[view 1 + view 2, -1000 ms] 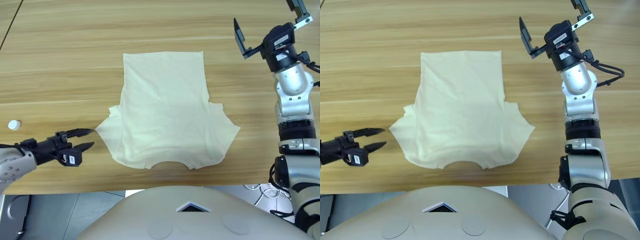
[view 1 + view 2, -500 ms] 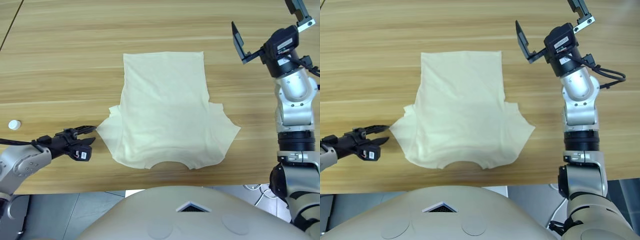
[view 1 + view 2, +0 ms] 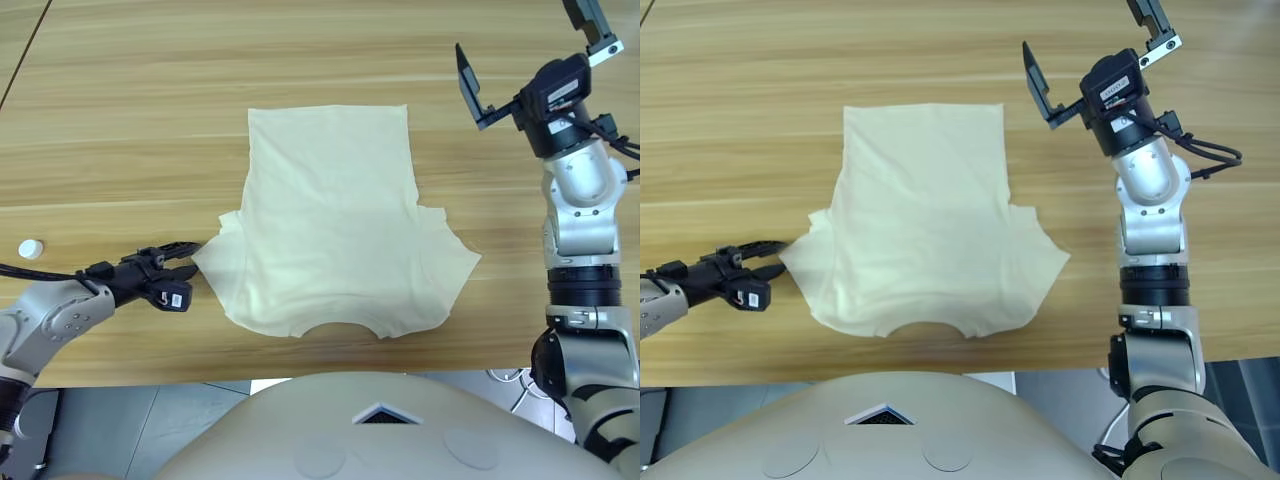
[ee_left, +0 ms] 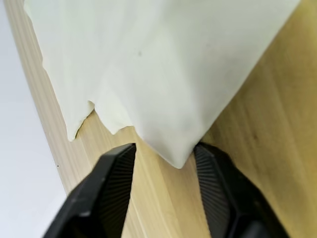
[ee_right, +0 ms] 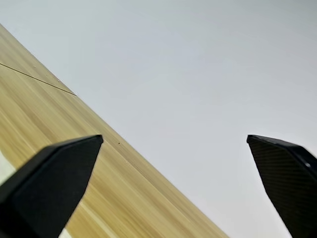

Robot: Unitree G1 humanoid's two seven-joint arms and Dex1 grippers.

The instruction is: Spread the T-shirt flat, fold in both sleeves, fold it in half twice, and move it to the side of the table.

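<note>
Since the earlier frames the left gripper [image 3: 185,258] has advanced along the light wooden table [image 3: 120,120] to the tip of the left sleeve [image 3: 212,262] of the pale yellow cotton T-shirt [image 3: 330,220]. The right gripper [image 3: 527,45] has shifted only slightly.

The shirt lies spread flat at the table's centre, collar toward the robot, with neither sleeve folded.

The left jaws are partly open and straddle the sleeve point, with nothing clamped yet. Judged: set low to pinch the sleeve and fold it inward.

The right gripper is held high beyond the shirt's far right corner, jaws wide and empty, apparently kept clear.

The left wrist view confirms that the sleeve tip sits between the fingers [image 4: 116,183], which the head views leave uncertain.

A small white round cap [image 3: 30,249] lies well to the left.
</note>
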